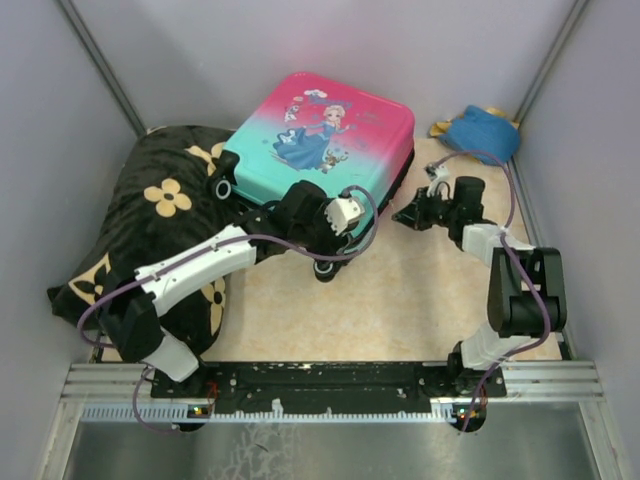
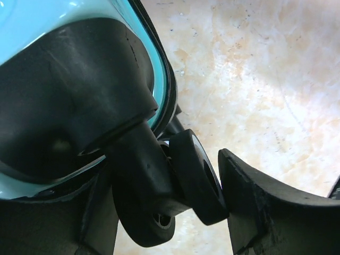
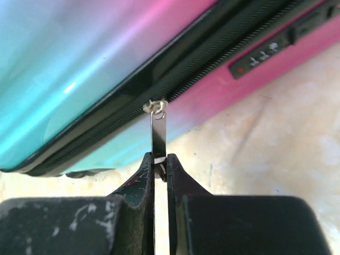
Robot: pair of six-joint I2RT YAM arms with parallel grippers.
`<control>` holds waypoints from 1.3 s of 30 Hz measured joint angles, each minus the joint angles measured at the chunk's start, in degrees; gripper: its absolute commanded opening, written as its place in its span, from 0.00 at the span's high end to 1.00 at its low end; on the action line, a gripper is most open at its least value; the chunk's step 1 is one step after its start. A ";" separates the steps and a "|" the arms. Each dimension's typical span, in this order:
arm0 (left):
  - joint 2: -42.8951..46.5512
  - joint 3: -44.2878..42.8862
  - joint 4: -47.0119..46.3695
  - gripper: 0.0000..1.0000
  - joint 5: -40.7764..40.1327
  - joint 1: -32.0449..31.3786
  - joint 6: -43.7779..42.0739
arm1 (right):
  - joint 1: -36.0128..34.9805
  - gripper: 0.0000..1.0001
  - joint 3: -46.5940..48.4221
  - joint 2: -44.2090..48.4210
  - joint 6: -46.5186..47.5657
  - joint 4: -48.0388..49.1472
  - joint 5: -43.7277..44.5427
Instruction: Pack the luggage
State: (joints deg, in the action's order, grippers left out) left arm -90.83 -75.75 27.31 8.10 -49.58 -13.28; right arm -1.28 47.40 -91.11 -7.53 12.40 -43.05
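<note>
The luggage (image 1: 320, 140) lies flat and closed at the back middle, pink fading to teal with a princess print. My left gripper (image 1: 322, 258) is at its near corner. In the left wrist view the gripper (image 2: 164, 175) stands open around the black twin wheel (image 2: 196, 175). The right finger (image 2: 249, 196) touches the wheel's rim. My right gripper (image 1: 410, 217) is at the case's right side. There the gripper (image 3: 160, 158) is shut on the metal zipper pull (image 3: 158, 133), which hangs from the black zip of the luggage (image 3: 79, 64).
A big black blanket with tan flowers (image 1: 150, 210) is heaped left of the case, under the left arm. A blue soft item (image 1: 482, 132) lies in the back right corner. A combination lock (image 3: 265, 53) sits on the case's side. Grey walls close in both sides.
</note>
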 measured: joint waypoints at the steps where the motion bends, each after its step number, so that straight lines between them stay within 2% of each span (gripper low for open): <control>1: 1.09 1.46 -1.07 1.00 -0.15 -0.11 -2.32 | 1.46 1.00 0.28 0.00 1.01 -1.11 -0.87; 8: 8.02 8.87 -5.20 0.99 0.79 -0.22 -18.25 | 9.14 1.00 3.04 0.76 8.26 -7.93 -7.45; 16: 15.93 14.73 -1.22 1.00 3.30 1.73 -34.25 | 22.45 1.00 3.69 1.01 17.14 -15.08 -1.46; 17: 16.85 15.45 -0.96 1.00 3.43 1.92 -35.82 | 23.04 0.94 3.72 1.09 18.78 -16.37 -2.03; 18: 17.53 15.91 -0.70 1.00 3.65 2.21 -37.05 | 23.32 0.81 3.74 1.20 20.46 -17.64 -2.80; 19: 17.86 16.02 -0.24 1.00 3.98 2.47 -37.97 | 23.45 0.72 3.78 1.46 22.05 -19.32 -4.02; 21: 17.86 15.87 0.31 1.00 4.61 2.78 -38.86 | 22.91 0.59 3.72 2.43 24.06 -22.21 -6.34; 23: 17.44 15.19 1.07 1.00 5.05 2.95 -39.12 | 20.79 0.38 3.06 4.52 24.50 -22.23 -8.07; 24: 17.18 14.80 1.51 1.00 5.20 2.99 -39.15 | 18.88 0.36 1.88 6.14 24.02 -20.59 -8.68; 28: 16.79 14.27 2.14 1.00 5.60 3.10 -39.28 | 9.97 0.35 -4.17 11.21 20.72 -11.89 -10.51; 31: 16.76 14.27 2.19 1.00 5.77 3.17 -39.34 | 4.66 0.35 -5.97 10.54 19.50 -6.88 -11.23; 39: 16.50 13.84 2.71 1.00 5.97 3.23 -39.34 | 1.25 0.43 -6.25 2.49 16.31 6.10 -10.62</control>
State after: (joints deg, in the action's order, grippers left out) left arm -74.32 -61.91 30.02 14.06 -46.35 -52.62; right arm -0.03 41.15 -88.62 8.78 18.50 -53.67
